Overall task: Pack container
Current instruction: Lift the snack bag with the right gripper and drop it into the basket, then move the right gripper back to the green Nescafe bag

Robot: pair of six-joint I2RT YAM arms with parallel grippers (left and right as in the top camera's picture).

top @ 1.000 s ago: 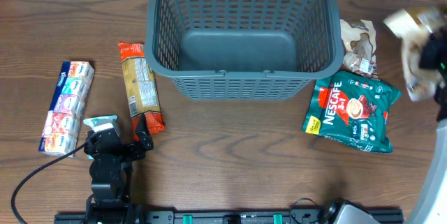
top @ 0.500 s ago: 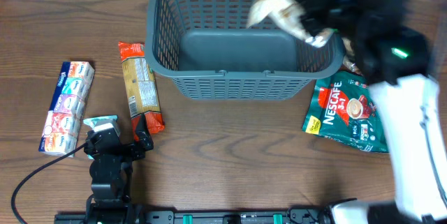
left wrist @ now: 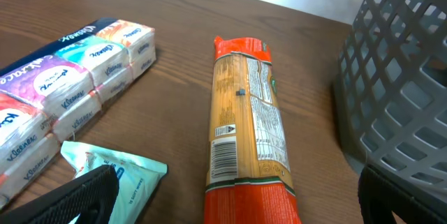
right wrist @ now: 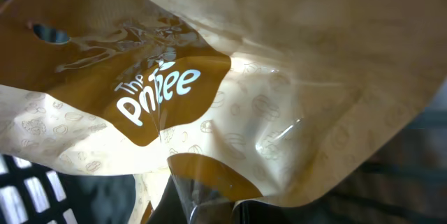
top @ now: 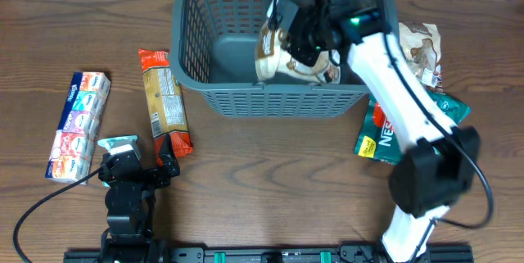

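Observation:
The dark grey lattice container (top: 190,42) stands at the back middle of the table; its wall also shows at the right of the left wrist view (left wrist: 401,77). My right gripper (top: 309,43) reaches down inside it, shut on a tan and brown snack packet (top: 282,62) that hangs over the container's floor. That packet fills the right wrist view (right wrist: 265,77), pinched at the jaws (right wrist: 230,206). My left gripper (top: 135,167) rests open and empty at the front left, its fingers (left wrist: 244,206) on either side of the near end of an orange pasta packet (left wrist: 248,133).
The orange pasta packet (top: 165,99) lies left of the container. A multipack of tissues (top: 78,124) and a pale teal wipes packet (top: 117,142) lie further left. A green Nescafe bag (top: 378,136) and a brown-and-white packet (top: 422,50) lie to the container's right.
My right arm swung from the far right over the container with the tan packet and lowered it inside. The left arm and the other packets have not moved.

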